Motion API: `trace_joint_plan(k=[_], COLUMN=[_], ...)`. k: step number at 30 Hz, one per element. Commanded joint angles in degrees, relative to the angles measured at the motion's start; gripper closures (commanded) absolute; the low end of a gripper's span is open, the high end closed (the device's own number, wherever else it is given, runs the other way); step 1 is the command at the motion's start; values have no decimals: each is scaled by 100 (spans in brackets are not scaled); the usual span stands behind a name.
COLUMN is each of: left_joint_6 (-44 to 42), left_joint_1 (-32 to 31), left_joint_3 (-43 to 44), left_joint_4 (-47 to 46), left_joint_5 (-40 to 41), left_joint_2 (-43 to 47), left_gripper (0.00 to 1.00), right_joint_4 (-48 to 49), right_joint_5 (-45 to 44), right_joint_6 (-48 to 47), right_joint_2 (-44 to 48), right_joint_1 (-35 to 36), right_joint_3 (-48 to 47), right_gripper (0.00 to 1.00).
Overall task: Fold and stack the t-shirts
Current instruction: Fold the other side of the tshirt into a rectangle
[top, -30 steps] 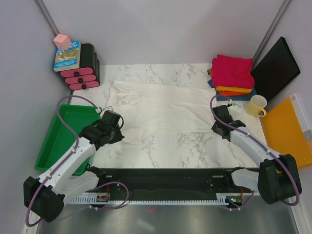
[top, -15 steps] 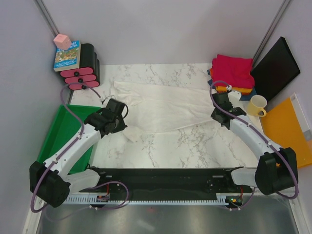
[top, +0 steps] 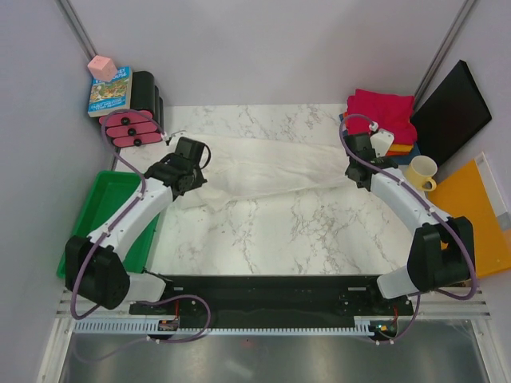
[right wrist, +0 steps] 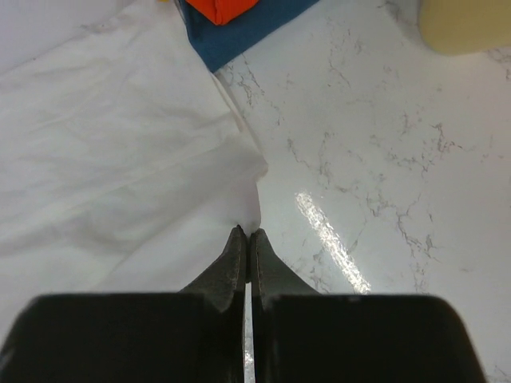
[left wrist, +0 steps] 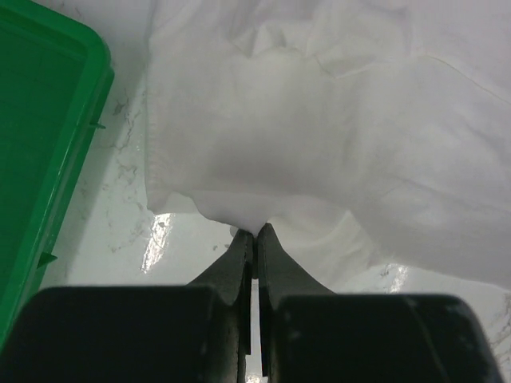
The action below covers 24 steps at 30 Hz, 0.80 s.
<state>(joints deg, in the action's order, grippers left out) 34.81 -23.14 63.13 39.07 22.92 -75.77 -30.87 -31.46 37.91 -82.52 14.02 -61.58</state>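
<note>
Left gripper: my jaws are pressed together, pinching the near edge of the white shirt. The cloth fans out from the tips toward 12 and 2 o'clock. Green tray at 10 o'clock.

Right gripper: jaws likewise pinched on the shirt's corner, with the cloth spreading toward 10 o'clock. Folded stack at 12 o'clock.

The shirt lies as a bunched band across the far half of the table.
</note>
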Motion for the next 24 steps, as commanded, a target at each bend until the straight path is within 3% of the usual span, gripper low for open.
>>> trace_joint_plan(k=[1, 24], left_joint_6=[-352, -923], left_joint_1=[195, 292], left_joint_3=[401, 2994], left_joint_4=[-435, -734], left_joint_5=[275, 776], left_joint_2=[-342, -2653], left_gripper=[98, 98], right_joint_4=[46, 521], right_joint_5=[-343, -343], right_joint_6=[-100, -205], right_joint_2=[-264, -2083], right_joint_1=[-128, -453], right_joint_3=[-389, -1452], right_gripper=[100, 100])
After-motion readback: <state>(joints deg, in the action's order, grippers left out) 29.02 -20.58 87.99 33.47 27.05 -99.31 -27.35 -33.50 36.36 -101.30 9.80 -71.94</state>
